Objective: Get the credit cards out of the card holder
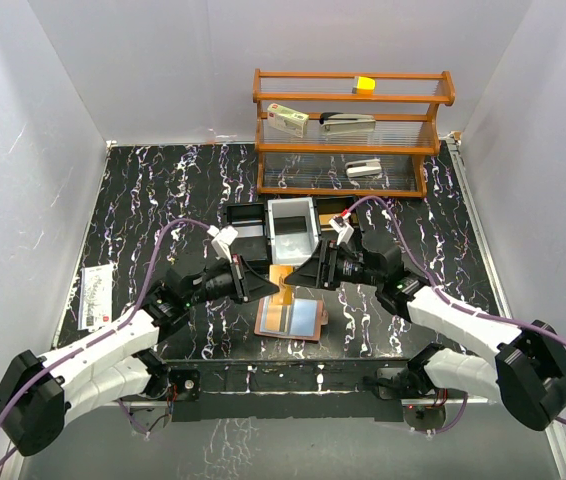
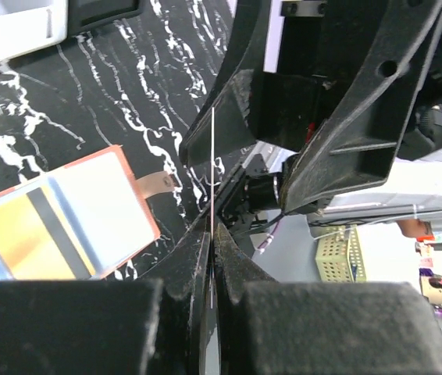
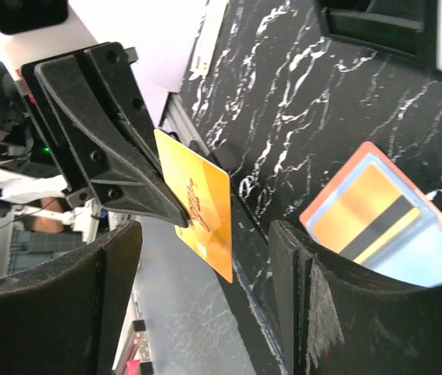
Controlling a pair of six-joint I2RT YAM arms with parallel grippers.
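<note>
The salmon-pink card holder (image 1: 308, 331) lies open on the black marbled table, below the two grippers. It shows a yellow card with a dark stripe (image 3: 365, 215) and a pale blue card (image 1: 303, 318) in its pockets. My left gripper (image 1: 263, 281) is shut on a yellow-orange credit card (image 3: 201, 207) and holds it up in the air; in the left wrist view the card is only a thin edge (image 2: 213, 156). My right gripper (image 3: 205, 293) faces it with its fingers (image 3: 319, 297) spread on either side of the card's free end, not touching it.
A black three-part tray (image 1: 246, 222) sits just behind the grippers. A wooden shelf (image 1: 353, 98) at the back holds a pale yellow-green box (image 1: 288, 120), a stapler (image 1: 348, 121) and a yellow block (image 1: 364, 85). A printed packet (image 1: 96, 295) lies at the left edge.
</note>
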